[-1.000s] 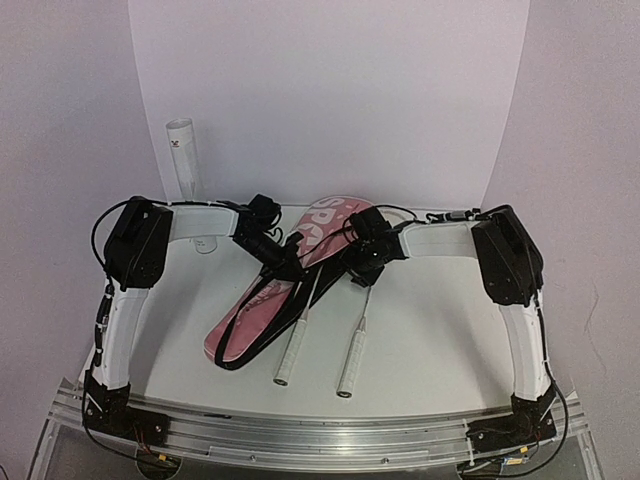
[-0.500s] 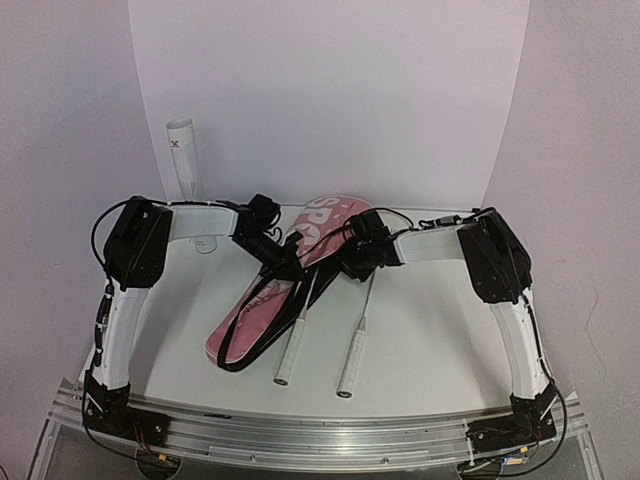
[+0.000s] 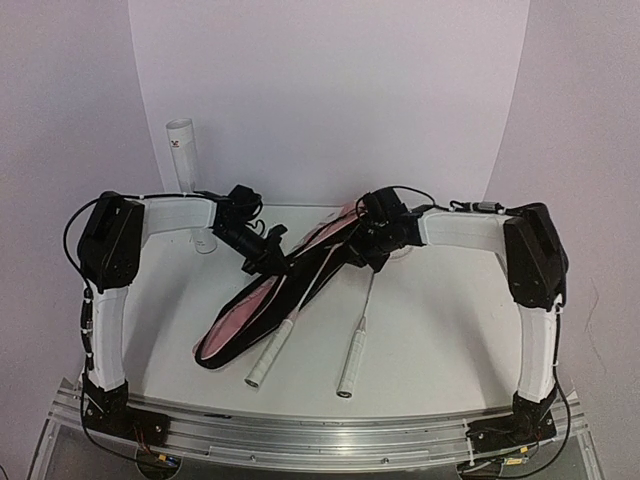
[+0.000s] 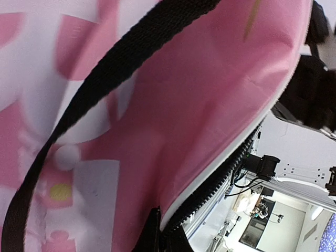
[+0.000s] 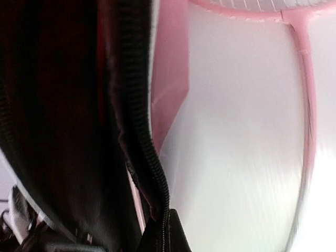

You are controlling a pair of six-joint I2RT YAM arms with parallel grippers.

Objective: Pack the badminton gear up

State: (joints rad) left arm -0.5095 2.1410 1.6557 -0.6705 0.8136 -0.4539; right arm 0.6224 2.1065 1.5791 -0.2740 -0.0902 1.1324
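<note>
Two racket handles (image 3: 265, 358) (image 3: 352, 365) jut past pink bag (image 3: 235, 325) toward table (image 3: 440, 340) edge.

A bag (image 3: 238, 318) of smooth pink cloth with white print, faintly sheened and soft enough to crease. Its lining is dark with a slight shine. Its strap (image 4: 105, 89) is matt black woven webbing, and its zipper (image 5: 153, 157) is a row of fine black teeth on black tape. Two racket handles (image 3: 268, 355) are wrapped in matt white grip. A tube (image 3: 184, 160) looks like matt white card. The table (image 3: 440, 330) is smooth and matt white, edged by a brushed metal rail (image 3: 320, 432). The arms (image 3: 105, 320) have smooth white shells and matt black joints.
</note>
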